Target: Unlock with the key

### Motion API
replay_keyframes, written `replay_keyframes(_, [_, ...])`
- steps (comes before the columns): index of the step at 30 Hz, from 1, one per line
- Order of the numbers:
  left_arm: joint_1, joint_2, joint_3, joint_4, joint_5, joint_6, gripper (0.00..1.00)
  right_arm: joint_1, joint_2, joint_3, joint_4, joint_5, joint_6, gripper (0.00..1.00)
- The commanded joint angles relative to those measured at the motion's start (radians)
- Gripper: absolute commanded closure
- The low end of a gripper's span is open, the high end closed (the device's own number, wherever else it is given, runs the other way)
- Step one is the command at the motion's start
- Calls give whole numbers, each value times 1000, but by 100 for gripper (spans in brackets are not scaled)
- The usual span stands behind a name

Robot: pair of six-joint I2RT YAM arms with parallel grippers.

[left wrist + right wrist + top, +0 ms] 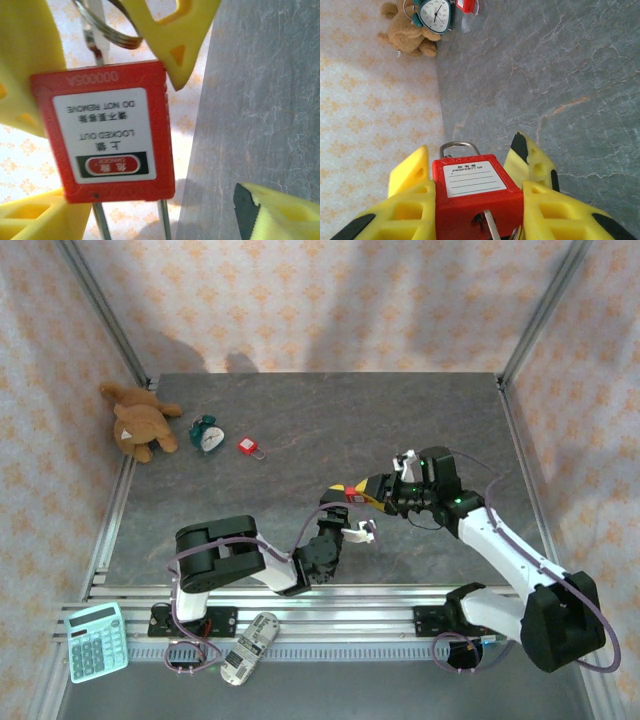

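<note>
While the right end effector [470, 150] clamps it by both flanks, the red safety padlock [477, 192] hangs off the surface over the middle of the counter [330, 420]. Its shackle [457, 146] points away from that wrist. The key [489, 222] sits in the keyhole at the near end, with the key ring [107, 25] loose beside it. The left end effector [160, 205] faces the lock from the shackle end, spread wide and gripping nothing. One fingertip [45, 215] is close at the body's corner; contact cannot be told.

Handling, by judgement:
- The body looks like moulded plastic: rigid, light, with glossy labels, so it is likely to twist in the grip once the key is torqued. The flat sides are the best hold.
- The key is thin metal. Take it close to the lock, not by the ring, which swivels.
- The shackle is stiff wire.

Surface: grey stone-look counter, hard and matte.

Room: patterned walls [320, 300] on three sides. A teddy bear [140, 422], an alarm clock [208, 433] and a second red padlock [250, 447] lie close together at far left. A calculator [96, 642] and a remote control [250, 645] lie at the near edge.
</note>
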Motion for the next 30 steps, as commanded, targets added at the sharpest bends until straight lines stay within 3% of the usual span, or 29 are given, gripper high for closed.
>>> replay_keyframes(1, [-13,-82,-28,18,7,-20,20,-20,-35,55,-45,31,-66,71])
replay_keyframes(8, [-12,-221,-124,-83,27,-138,30,-36,-29,94,-151,60,-192,71])
replay_keyframes(12, [-8,-347,-126,-361,64,-321,30,-41,-17,92,-145,62,-210,71])
replay_keyframes(15, [12,-470,-73,-739,137,-538,25,-44,-13,95,-139,67,-224,71])
replay_keyframes(18, [89,-625,82,-1344,425,-868,24,-45,-1,88,-100,59,-209,71])
replay_keyframes(19, [124,-661,122,-1444,515,-944,25,-44,4,84,-92,58,-208,71])
replay_keyframes(25, [217,-777,201,-1676,831,-976,23,-44,11,77,-79,41,-210,71])
replay_keyframes(28, [285,-747,271,-1772,1025,-1000,27,-44,3,74,-78,32,-211,71])
replay_keyframes(30, [306,-708,298,-1791,1071,-997,31,-45,-4,71,-76,16,-207,71])
